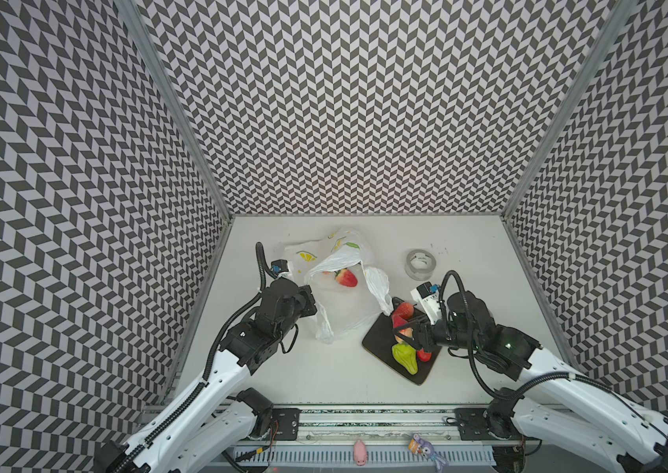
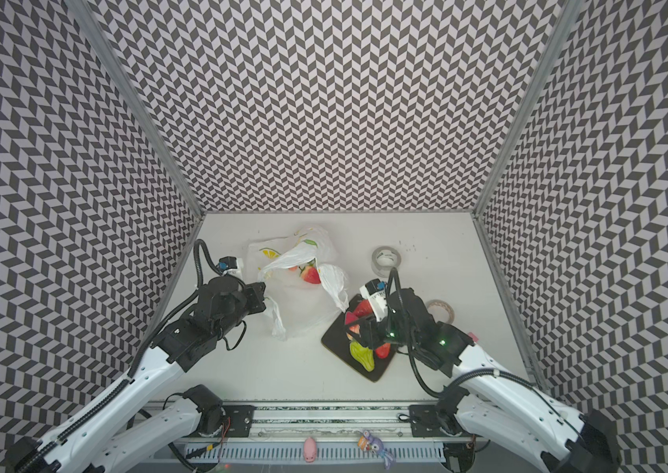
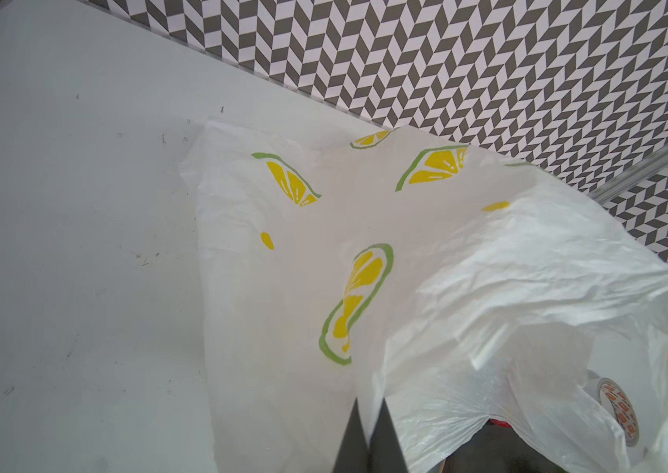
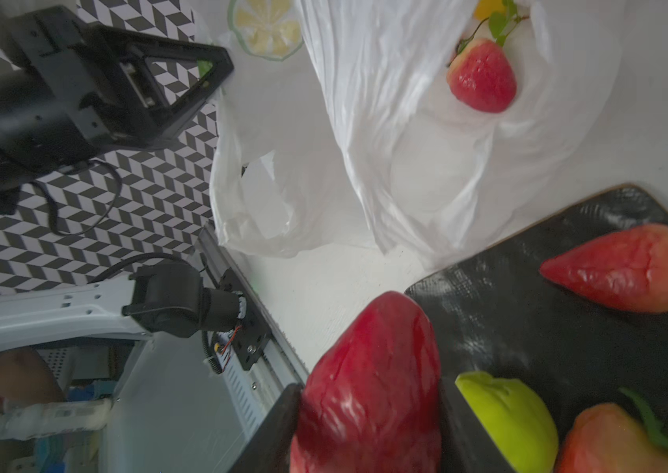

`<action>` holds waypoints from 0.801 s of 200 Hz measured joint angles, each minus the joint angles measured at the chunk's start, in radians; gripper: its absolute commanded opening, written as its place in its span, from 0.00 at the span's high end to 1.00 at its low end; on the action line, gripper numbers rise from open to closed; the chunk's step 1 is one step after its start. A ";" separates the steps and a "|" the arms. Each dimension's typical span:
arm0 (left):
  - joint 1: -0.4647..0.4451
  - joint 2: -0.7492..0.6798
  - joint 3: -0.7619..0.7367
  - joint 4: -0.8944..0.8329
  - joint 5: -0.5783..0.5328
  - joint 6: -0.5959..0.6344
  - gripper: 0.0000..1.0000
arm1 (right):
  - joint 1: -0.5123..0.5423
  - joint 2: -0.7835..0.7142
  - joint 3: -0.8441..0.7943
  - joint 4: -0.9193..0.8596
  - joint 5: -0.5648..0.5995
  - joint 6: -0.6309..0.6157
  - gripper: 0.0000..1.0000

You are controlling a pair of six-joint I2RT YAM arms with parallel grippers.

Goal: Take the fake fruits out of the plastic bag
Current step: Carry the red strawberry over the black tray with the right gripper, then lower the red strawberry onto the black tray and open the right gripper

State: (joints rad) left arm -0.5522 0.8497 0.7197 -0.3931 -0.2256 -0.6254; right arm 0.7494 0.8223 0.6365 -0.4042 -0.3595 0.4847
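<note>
The plastic bag [image 1: 338,305] [image 2: 297,305] lies crumpled at the back left, its mouth facing right. One strawberry [image 1: 346,278] [image 2: 311,275] [image 4: 481,78] lies inside the opening. My left gripper [image 3: 370,403] [image 1: 310,301] is shut on the bag's near edge [image 3: 426,368], holding it up. My right gripper [image 4: 370,387] [image 1: 406,332] is shut on a dark red strawberry [image 4: 369,368], just above the dark board [image 1: 379,340] [image 4: 528,307]. On the board lie a green pear [image 1: 405,357] [image 4: 508,417], a pink-red strawberry [image 4: 627,268] and another red fruit [image 1: 424,355].
A clear tape roll [image 1: 420,262] stands behind the board; a second roll [image 2: 440,310] sits behind my right arm. A pink pig [image 1: 360,452] and a purple toy [image 1: 424,446] rest on the front rail. Patterned walls enclose three sides.
</note>
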 measured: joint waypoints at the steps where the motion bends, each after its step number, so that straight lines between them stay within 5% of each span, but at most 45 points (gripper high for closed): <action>1: 0.000 0.002 0.000 0.002 0.000 0.000 1.00 | 0.000 -0.006 -0.002 -0.005 -0.001 0.003 0.65; 44: 0.000 0.025 0.000 0.035 0.004 0.000 1.00 | -0.017 -0.139 -0.017 -0.132 0.114 0.134 0.63; 98: 0.000 -0.024 0.000 0.034 0.003 0.002 1.00 | -0.119 0.098 -0.014 -0.188 0.412 0.172 0.63; 160: 0.000 -0.036 0.000 0.024 0.003 0.003 1.00 | -0.197 0.202 0.026 -0.187 0.618 0.143 0.63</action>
State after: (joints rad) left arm -0.5522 0.8139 0.7197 -0.3695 -0.2222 -0.6224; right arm 0.5522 1.0245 0.6624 -0.5915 0.2588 0.6281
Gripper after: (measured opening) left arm 0.047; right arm 0.459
